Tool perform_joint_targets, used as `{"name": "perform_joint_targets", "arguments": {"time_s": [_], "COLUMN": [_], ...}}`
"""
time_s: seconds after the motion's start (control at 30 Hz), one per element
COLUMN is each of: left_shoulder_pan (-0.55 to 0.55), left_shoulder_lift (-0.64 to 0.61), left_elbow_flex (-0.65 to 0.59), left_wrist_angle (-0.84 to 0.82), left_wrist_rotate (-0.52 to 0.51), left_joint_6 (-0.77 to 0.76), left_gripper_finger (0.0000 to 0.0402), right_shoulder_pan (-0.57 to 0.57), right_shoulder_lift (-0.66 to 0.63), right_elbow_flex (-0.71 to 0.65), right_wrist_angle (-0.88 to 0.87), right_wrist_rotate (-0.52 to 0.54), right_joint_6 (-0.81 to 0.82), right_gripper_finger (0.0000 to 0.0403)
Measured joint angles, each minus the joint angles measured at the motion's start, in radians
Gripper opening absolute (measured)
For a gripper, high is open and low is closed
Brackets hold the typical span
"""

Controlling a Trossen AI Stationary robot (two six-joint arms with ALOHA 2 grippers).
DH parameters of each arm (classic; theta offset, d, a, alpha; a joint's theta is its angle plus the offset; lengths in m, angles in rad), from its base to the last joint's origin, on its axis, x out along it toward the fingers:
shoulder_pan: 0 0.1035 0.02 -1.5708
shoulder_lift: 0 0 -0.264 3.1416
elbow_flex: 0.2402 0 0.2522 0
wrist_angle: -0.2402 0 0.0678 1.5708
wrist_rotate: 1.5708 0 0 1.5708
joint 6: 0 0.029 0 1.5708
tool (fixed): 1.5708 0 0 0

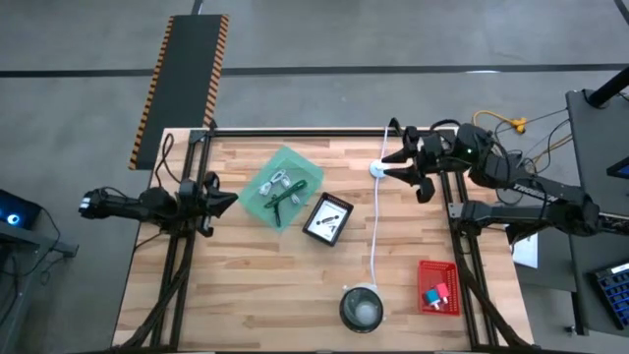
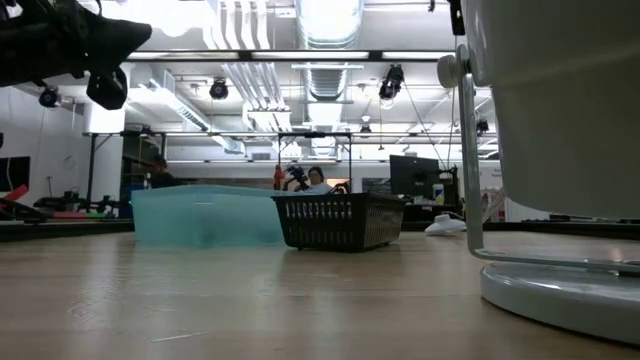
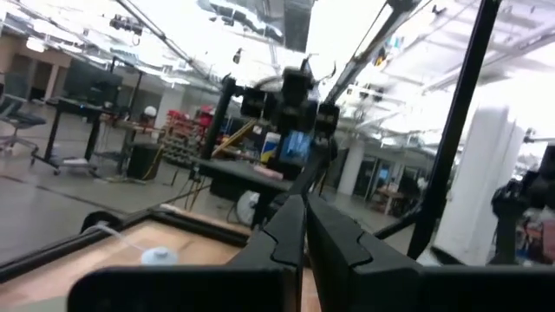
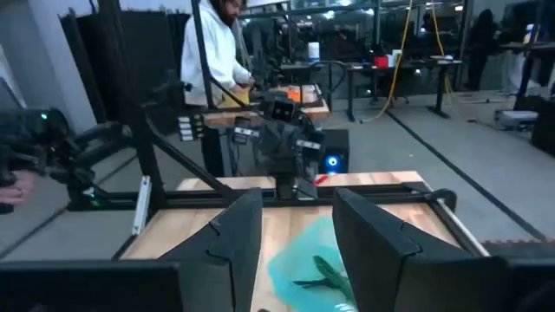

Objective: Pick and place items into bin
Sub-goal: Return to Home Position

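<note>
Checking the high view first, I find the green bin (image 1: 300, 167) holding coiled cables (image 1: 274, 183) and a dark green stick (image 1: 285, 200), the black basket (image 1: 339, 203) holding a white card (image 1: 325, 220), and the red bin (image 1: 439, 270) holding a blue piece (image 1: 430, 297) and a red piece (image 1: 443, 291). Only the white cord (image 1: 377, 226) and grey bowl (image 1: 360, 308) lie loose, so I judge sorting finished. My left gripper (image 1: 229, 202) hangs at the table's left edge, my right gripper (image 1: 398, 157) near its far right corner. Low view: bin and basket stand side by side, no label legible. Left wrist view: my left fingers (image 3: 286, 234) press together, empty. Right wrist view: my right fingers (image 4: 234, 234) stand apart, holding nothing; no writing reads.
</note>
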Motion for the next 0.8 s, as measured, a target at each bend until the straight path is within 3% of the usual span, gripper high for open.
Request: {"name": "perform_joint_targets", "arguments": {"time_s": [0.17,0.43,0.53,0.8], "left_shoulder_pan": [0.000,0.000,0.000,0.000], "left_shoulder_lift": [-0.031,-0.015,-0.010,-0.014], "left_elbow_flex": [0.000,-0.001,0.000,0.001], "left_wrist_angle": [0.004,-0.002,-0.001,-0.001], "left_wrist_rotate": [0.000,-0.001,-0.002,-0.002], "left_joint_6": [0.022,0.094,0.159,0.158], "left_gripper_finger": [0.0000,0.0000,0.0000,0.0000], "right_shoulder_pan": [-0.001,0.000,0.000,0.005], "right_shoulder_lift": [-0.041,-0.205,-0.269,-0.421], "right_elbow_flex": [-0.090,-0.212,-0.261,-0.375], "right_wrist_angle": [0.061,0.069,0.069,0.068], "right_wrist_rotate": [0.002,0.001,0.006,-0.002], "right_joint_6": [0.037,0.057,0.078,0.056], "right_gripper_finger": [0.0103,0.0018,0.0010,0.0008]}}
